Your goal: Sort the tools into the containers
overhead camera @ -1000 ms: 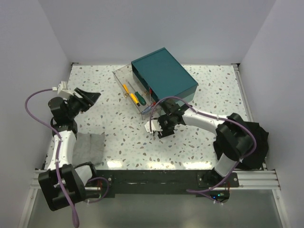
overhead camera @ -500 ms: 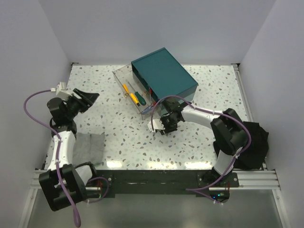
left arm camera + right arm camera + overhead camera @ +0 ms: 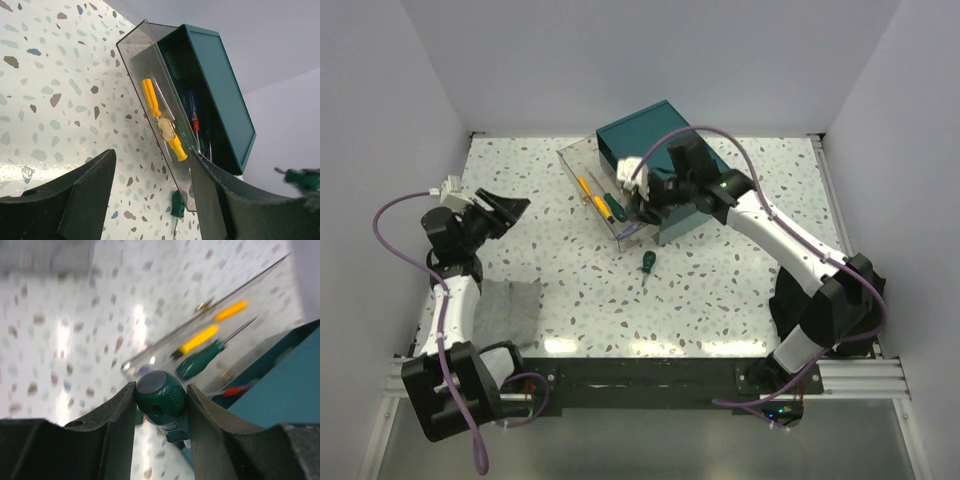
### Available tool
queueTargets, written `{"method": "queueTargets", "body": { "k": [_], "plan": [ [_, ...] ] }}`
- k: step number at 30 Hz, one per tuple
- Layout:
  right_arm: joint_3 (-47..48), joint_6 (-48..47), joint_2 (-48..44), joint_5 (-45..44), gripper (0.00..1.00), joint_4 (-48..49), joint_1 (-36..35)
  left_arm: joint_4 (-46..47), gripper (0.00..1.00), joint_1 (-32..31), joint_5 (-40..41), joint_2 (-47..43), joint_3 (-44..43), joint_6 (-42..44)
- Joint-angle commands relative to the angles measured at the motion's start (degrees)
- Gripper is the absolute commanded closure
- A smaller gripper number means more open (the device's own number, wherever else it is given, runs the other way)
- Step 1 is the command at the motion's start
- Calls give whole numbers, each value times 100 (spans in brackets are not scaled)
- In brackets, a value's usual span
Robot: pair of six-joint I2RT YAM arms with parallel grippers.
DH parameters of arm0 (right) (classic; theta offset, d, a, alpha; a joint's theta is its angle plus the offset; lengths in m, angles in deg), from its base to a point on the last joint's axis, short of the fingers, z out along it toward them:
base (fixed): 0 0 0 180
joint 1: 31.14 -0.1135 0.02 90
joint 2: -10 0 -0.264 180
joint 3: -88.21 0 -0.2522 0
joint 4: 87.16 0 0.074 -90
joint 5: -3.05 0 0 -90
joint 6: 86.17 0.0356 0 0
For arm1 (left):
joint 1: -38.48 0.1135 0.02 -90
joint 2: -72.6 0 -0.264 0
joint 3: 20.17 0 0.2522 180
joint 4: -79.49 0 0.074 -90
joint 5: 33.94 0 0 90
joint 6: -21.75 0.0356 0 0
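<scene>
My right gripper is shut on a dark green screwdriver handle and holds it in the air over the open clear drawer; in the top view the gripper is at the drawer's near end. The drawer holds two yellow screwdrivers and a green one. It belongs to the teal box, where a red-handled tool shows inside. Another green screwdriver lies on the table below the drawer. My left gripper is open and empty, far left of the drawer.
A grey folded cloth lies near the left arm's base. White walls close in the speckled table on three sides. A brass knob sits on the drawer's front wall.
My right arm has risen from the table and swung back over the drawer's near end with a green screwdriver. A second green screwdriver now shows on the table. The left arm barely moved.
</scene>
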Motion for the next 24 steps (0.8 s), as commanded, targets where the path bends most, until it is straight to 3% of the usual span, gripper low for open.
{"method": "queueTargets", "body": {
  "k": [1, 7, 10, 13, 15, 16, 19, 24],
  "plan": [
    [586, 3025, 304, -198, 89, 1641, 5, 252, 35, 43, -21, -92, 3, -49],
    [1333, 3827, 1525, -1419, 86, 1844, 5, 33, 35, 43, -12, -180, -164, 82],
    [1579, 3845, 1816, -1483, 80, 1897, 5, -29, 35, 43, -4, -268, -147, 109],
    [1773, 3907, 1931, -1728, 50, 1906, 5, -56, 35, 51, -3, -321, -103, 126],
    [1703, 4039, 1739, -1957, 23, 1993, 5, -30, 35, 69, 5, -356, -59, 126],
    [1642, 4012, 1642, -1966, 20, 2046, 5, -12, 35, 69, 5, -356, -41, 100],
    [1317, 3644, 1150, -1423, 19, 2011, -3, 102, 35, 60, 5, -347, 38, 39],
    [-220, 3021, -227, -887, 21, 2092, -3, 208, 35, 87, 58, -242, 65, -32]
  ]
}}
